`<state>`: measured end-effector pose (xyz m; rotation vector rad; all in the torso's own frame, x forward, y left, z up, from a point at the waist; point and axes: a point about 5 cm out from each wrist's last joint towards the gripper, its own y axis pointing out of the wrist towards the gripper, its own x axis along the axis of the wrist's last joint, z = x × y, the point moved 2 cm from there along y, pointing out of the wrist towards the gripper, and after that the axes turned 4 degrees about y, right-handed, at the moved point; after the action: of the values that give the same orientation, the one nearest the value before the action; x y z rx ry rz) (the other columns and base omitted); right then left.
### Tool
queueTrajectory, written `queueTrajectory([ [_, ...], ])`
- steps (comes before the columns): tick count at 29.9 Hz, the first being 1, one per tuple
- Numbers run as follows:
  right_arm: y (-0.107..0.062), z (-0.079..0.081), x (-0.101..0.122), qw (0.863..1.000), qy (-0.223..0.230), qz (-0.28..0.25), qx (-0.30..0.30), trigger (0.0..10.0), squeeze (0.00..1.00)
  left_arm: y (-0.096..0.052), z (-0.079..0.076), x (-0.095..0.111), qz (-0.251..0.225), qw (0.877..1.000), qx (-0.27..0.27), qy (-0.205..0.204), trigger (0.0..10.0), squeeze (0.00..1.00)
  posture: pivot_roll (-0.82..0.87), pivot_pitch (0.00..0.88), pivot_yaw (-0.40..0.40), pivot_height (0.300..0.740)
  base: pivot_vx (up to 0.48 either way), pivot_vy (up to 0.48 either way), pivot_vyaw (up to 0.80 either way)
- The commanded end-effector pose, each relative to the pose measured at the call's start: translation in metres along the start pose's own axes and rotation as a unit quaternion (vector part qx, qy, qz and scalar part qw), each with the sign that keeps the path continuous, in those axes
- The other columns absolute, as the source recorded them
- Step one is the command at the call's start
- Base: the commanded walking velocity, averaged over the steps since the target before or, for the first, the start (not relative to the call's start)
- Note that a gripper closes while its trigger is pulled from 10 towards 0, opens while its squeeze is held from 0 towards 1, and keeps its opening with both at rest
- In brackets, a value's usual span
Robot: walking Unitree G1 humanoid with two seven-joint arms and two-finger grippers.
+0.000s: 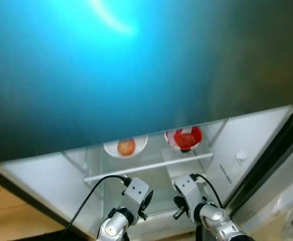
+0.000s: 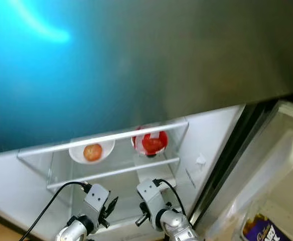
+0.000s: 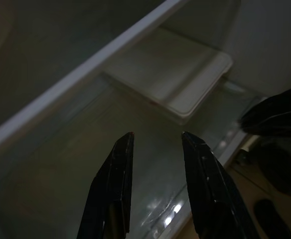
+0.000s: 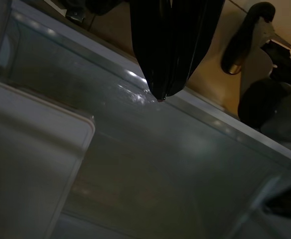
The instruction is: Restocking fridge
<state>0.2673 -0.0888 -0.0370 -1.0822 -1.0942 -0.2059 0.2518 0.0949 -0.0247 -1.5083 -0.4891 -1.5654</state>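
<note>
The lower fridge compartment [image 1: 237,150] stands open below a shiny steel upper door [image 1: 136,65]. On its glass shelf, behind a white rail [image 1: 146,166], sit a white bowl [image 1: 138,147] holding an orange-red fruit [image 1: 126,146] and a red-and-white bowl [image 1: 195,134] holding a red fruit [image 1: 185,140]. Both arms reach in below that shelf, the left wrist [image 1: 136,193] beside the right wrist [image 1: 187,188]. My left gripper [image 3: 155,137] is open and empty over a clear lower shelf. My right gripper [image 4: 161,94] is shut, empty, above the shelf's front edge.
A flat white tray [image 3: 185,79] lies on the lower shelf behind the right gripper. The open fridge door [image 2: 282,165] stands at the right, with a purple packet [image 2: 259,231] in its bin. Tan floor tiles [image 1: 3,211] show at the lower left.
</note>
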Motion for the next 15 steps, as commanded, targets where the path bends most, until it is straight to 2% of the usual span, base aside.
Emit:
queueTrajectory([
  [1, 0.001, 0.004, -0.004, 1.000, -0.007, 0.009, 0.007, 10.0, 0.00, -0.002, -0.009, -0.006, 0.016, 1.000, -0.025, 0.004, 10.0, 0.00, -0.04, 0.040, 0.036, 0.634, 0.000, 0.000, 0.00],
  [8, 0.001, 0.004, -0.011, 0.999, -0.024, 0.028, 0.002, 10.0, 0.00, 0.001, -0.020, -0.006, 0.018, 0.998, -0.061, 0.003, 10.0, 0.00, -0.04, 0.042, 0.037, 0.634, 0.000, 0.000, 0.00],
  [9, 0.000, 0.005, -0.015, 0.999, -0.031, 0.037, 0.005, 10.0, 0.00, 0.001, -0.029, -0.006, 0.020, 0.996, -0.087, 0.008, 10.0, 0.00, -0.04, 0.046, 0.038, 0.634, 0.000, 0.000, 0.00],
  [15, 0.000, 0.010, -0.015, 0.999, -0.025, 0.032, 0.025, 10.0, 0.00, 0.000, -0.041, -0.006, 0.020, 0.992, -0.126, 0.018, 10.0, 0.00, -0.04, 0.047, 0.039, 0.634, 0.000, 0.000, 0.00],
])
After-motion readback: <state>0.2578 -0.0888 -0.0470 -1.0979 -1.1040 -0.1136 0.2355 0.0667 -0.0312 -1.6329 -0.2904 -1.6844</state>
